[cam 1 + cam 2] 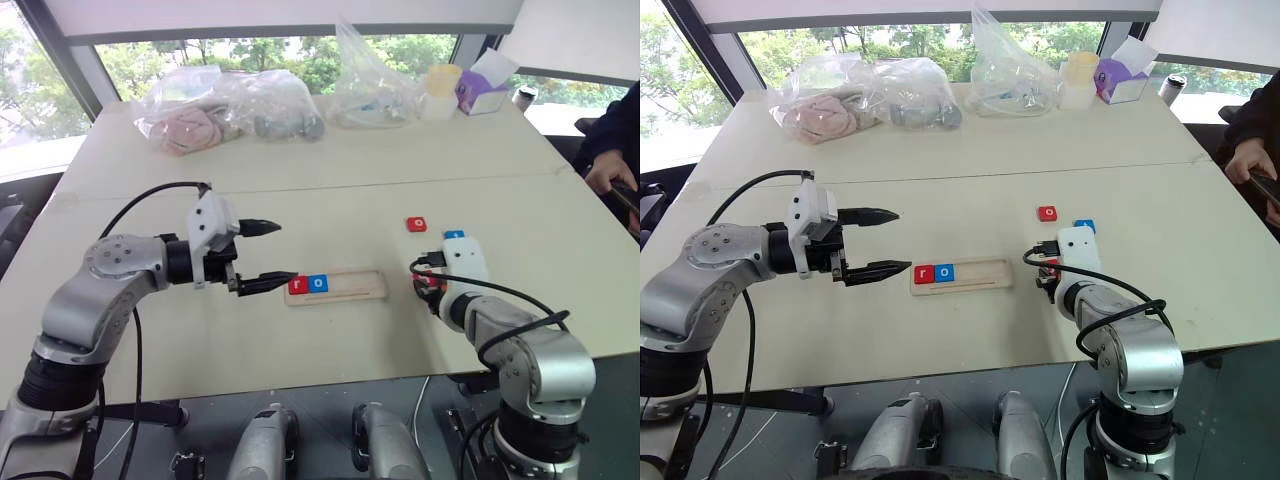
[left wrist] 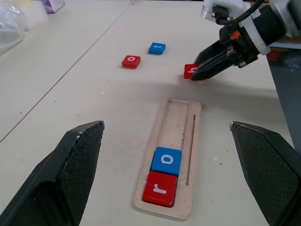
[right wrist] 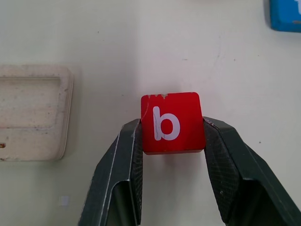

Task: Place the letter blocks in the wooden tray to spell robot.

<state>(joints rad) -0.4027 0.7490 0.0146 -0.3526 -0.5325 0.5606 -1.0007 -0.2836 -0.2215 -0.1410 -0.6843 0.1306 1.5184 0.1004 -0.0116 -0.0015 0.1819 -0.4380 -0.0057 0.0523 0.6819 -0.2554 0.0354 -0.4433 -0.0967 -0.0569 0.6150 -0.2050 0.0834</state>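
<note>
Two of five placed: red r block (image 2: pixel 160 189) and blue o block (image 2: pixel 166 161) at wooden tray (image 2: pixel 178 123) left end. Right gripper (image 3: pixel 171 129) clamping red b block (image 3: pixel 172 122) beside tray's right end. Left gripper (image 1: pixel 272 254) gaping wide, empty. Left loose toward table (image 1: pixel 300 170) right edge: red o block (image 1: pixel 417 224), blue t block (image 1: pixel 454 235).

Blocks r (image 1: pixel 299 285) and o (image 1: pixel 318 284) sit side by side in the tray's (image 1: pixel 360 285) left end.

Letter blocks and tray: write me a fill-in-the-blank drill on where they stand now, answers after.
1. The wooden tray holds ___ letter blocks.
2. The right gripper is shut on the red block lettered ___.
3. Next to the red r block in the tray sits a ___ o block.
4. The left gripper is ___.

Answers: two; b; blue; open
</note>
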